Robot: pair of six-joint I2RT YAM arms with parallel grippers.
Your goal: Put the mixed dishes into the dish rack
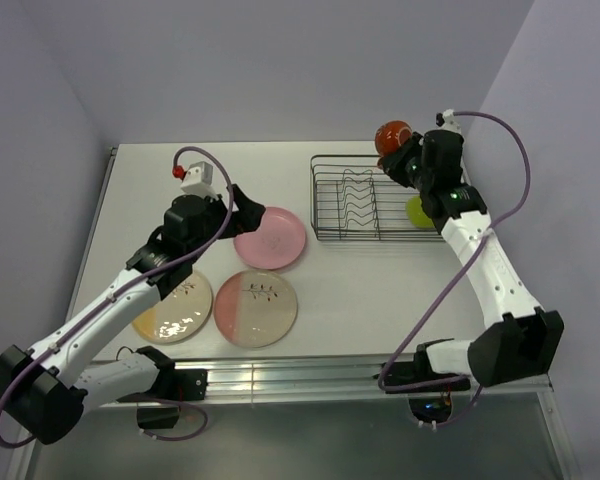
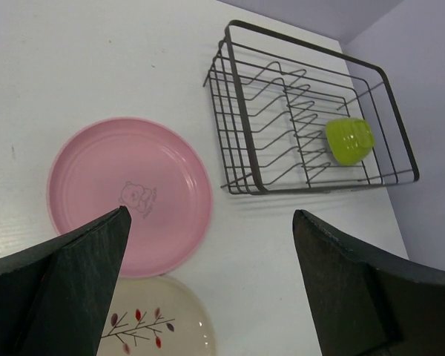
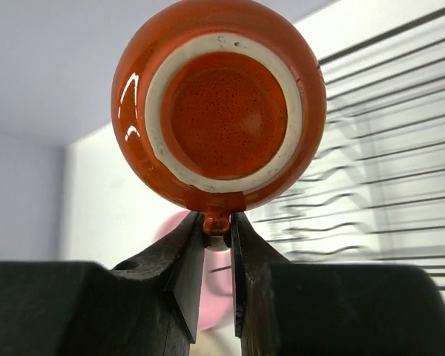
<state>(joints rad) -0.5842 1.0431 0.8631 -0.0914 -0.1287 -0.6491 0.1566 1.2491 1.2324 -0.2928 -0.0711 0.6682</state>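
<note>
1. The rack (image 1: 365,200) holds only the green bowl (image 2: 349,139), at its right end, as far as we can see.
2. Three plates lie flat on the table (image 1: 360,290), none loaded: pink plate (image 1: 272,238), pink-and-cream plate (image 1: 256,308), yellow-and-cream plate (image 1: 173,308). The left gripper (image 2: 209,222) hovers over the pink one, jaws wide apart and empty.
3. The cup (image 3: 218,104) is held up near the rack's far right corner, pinched at its handle by the right gripper (image 3: 218,226).
4. We see no white bowl.

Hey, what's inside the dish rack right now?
Only a lime-green bowl, at the end of the dish rack beside the plate dividers, whose slots are empty. From above, the right arm covers part of that end; the left wrist view shows nothing else there.
</note>
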